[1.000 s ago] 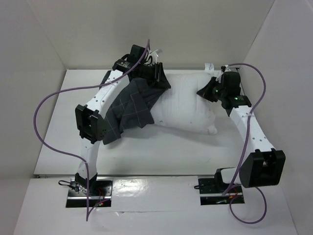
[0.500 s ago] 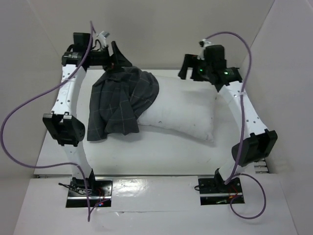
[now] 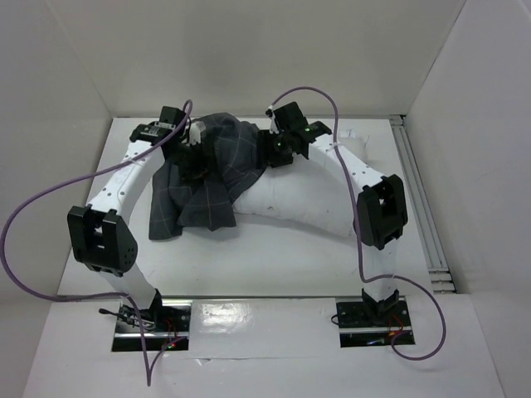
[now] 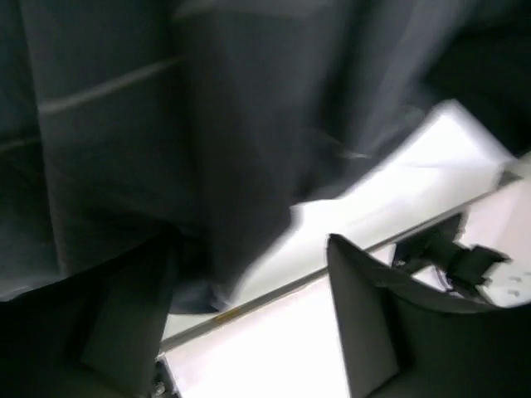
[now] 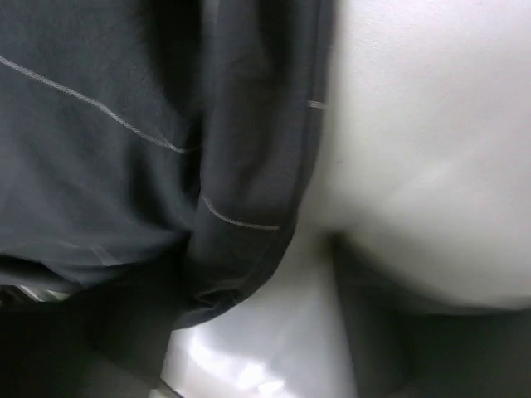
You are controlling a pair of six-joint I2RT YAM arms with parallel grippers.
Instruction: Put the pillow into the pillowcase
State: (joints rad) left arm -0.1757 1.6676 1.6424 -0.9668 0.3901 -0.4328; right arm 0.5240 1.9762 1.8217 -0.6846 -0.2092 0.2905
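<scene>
The white pillow (image 3: 307, 195) lies across the middle of the table. The dark checked pillowcase (image 3: 207, 186) is bunched over its left end and spills onto the table. My left gripper (image 3: 197, 156) hovers over the pillowcase's upper left part. In the left wrist view it (image 4: 249, 332) is open, with a fold of the pillowcase between the fingers and bare table beside the right finger. My right gripper (image 3: 272, 151) sits at the cloth's right edge where it meets the pillow. It (image 5: 257, 340) is open too, with the pillowcase (image 5: 124, 149) hem hanging at its left finger and the pillow (image 5: 431, 166) above its right.
White walls close in the table on the left, back and right. A metal rail (image 3: 419, 207) runs along the table's right edge. Purple cables (image 3: 50, 199) loop off both arms. The arm bases (image 3: 149, 319) stand at the near edge.
Both grippers let go, the left of the cloth and the right of the pillow, and opened. They swung out to the back corners, then came in over the pillowcase. The pillowcase now lies draped over the pillow's left end.
</scene>
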